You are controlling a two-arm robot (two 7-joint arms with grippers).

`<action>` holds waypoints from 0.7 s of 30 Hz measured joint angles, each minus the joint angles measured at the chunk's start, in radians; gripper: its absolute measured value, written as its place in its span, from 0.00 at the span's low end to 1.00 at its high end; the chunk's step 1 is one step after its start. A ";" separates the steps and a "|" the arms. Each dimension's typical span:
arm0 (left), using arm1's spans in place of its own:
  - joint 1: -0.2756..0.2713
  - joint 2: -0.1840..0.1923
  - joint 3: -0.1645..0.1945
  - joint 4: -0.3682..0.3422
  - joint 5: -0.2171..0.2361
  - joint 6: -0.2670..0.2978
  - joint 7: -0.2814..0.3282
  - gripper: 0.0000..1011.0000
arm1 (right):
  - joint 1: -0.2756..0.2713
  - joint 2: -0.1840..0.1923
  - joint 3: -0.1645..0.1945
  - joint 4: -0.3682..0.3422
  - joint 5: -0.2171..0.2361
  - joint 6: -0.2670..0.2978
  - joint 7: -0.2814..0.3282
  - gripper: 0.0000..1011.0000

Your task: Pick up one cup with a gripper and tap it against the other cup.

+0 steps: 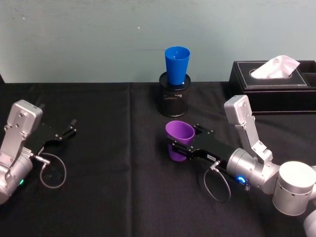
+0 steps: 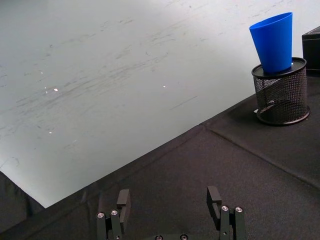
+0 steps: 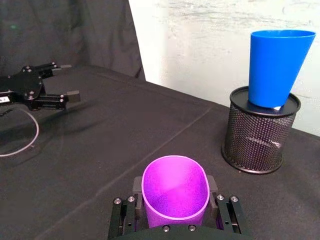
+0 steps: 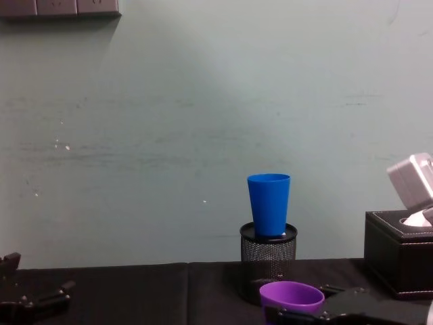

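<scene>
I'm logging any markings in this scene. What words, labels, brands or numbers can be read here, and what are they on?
No text can be read.
A small white label on the right hand, which grips the purple cup: too small to read.
A white label at the edge of the left hand: cut off and unreadable.
The blue cup, mesh holder and tissue box show no print.

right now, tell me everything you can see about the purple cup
The purple cup is a plain, smooth tumbler that looks like plastic, tapered toward its base, with no handle and nothing inside. It stands upright, mouth up, near the middle of the black tablecloth, in front of the mesh holder that carries the blue cup. The right gripper clamps its lower body from both sides, squeezing the rim slightly oval.
</scene>
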 joint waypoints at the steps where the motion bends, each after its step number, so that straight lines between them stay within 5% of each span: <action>1: 0.000 0.000 0.000 0.000 0.000 0.000 0.000 0.99 | 0.000 0.000 0.000 0.001 -0.001 0.001 0.000 0.71; 21: 0.000 0.000 0.000 0.000 0.000 0.000 0.000 0.99 | -0.001 0.000 -0.001 0.001 -0.016 0.009 -0.005 0.71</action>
